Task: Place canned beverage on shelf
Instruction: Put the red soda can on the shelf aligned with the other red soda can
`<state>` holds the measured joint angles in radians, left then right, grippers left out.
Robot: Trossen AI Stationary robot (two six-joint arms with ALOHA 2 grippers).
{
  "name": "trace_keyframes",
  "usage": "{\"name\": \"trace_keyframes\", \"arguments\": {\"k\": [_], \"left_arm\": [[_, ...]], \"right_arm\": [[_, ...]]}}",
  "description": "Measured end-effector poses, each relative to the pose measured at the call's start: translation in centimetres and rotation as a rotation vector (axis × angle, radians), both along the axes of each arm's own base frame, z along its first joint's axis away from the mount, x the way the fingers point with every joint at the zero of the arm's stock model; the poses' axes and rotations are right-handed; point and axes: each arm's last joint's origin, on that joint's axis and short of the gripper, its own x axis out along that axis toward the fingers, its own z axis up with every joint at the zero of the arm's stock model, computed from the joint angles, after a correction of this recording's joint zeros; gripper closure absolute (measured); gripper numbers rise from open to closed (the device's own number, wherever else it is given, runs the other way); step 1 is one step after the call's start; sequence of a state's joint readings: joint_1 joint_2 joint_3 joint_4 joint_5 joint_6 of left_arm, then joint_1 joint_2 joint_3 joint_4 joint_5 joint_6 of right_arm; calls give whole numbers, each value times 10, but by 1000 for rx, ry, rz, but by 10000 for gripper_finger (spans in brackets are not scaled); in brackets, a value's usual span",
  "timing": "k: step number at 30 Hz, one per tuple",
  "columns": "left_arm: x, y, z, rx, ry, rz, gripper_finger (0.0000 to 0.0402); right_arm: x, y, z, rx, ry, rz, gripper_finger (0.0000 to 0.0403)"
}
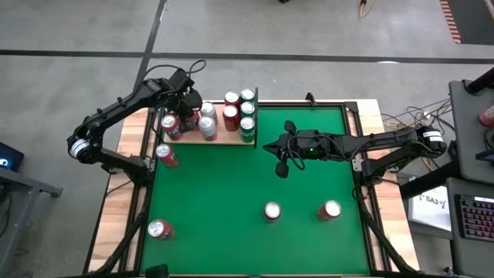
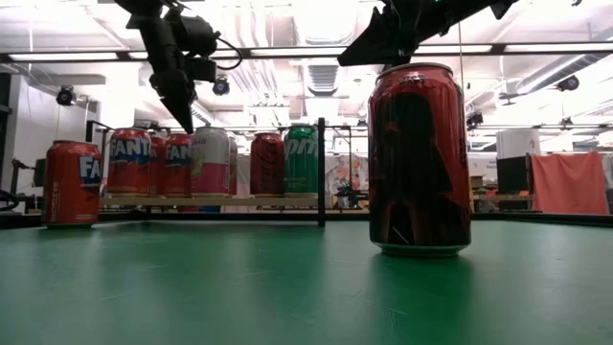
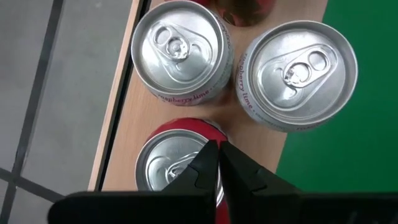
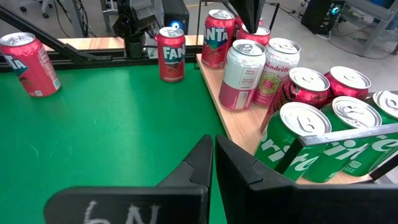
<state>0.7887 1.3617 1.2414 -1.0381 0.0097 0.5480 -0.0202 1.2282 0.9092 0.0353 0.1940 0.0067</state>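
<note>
Shelf [image 1: 224, 139] at far left, stocked with Fanta, Sprite and "raspberry lime" cans.
Left gripper [image 3: 216, 163] clenched, empty, above a red shelf can [image 3: 171, 158]; right gripper [image 4: 213, 163] clenched mid-table; only low view shows a dark red can [image 2: 419, 158] up close.

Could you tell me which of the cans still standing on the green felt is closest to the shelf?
The red Fanta can just off the shelf's near-left corner. The other three cans stand far down the felt, near its opposite edge.
</note>
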Motion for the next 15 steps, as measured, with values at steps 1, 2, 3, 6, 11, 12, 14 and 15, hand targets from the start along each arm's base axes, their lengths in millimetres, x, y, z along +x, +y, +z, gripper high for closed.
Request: {"name": "trace_keyframes", "arguments": {"k": [1,2,3,6,11,12,14,15], "left_arm": [[0,0,1,0,0,-1,402],[0,0,1,1,3,-6,402],[0,0,1,0,7,-12,402],[-2,-2,2,-7,23,-27,402],[-4,-4,3,-30,44,-26,402],[-4,-4,4,-31,45,-26,402],[-4,-4,5,-30,44,-26,402],[-5,-5,6,-31,45,-25,402]], "right_arm": [[0,0,0,0,0,0,394],[0,0,0,0,0,0,394],[0,0,0,0,0,0,394],[0,0,0,0,0,0,394],[0,0,0,0,0,0,394],[0,0,0,0,0,0,394],[0,0,0,0,0,0,394],[0,0,0,0,0,0,394]]}}
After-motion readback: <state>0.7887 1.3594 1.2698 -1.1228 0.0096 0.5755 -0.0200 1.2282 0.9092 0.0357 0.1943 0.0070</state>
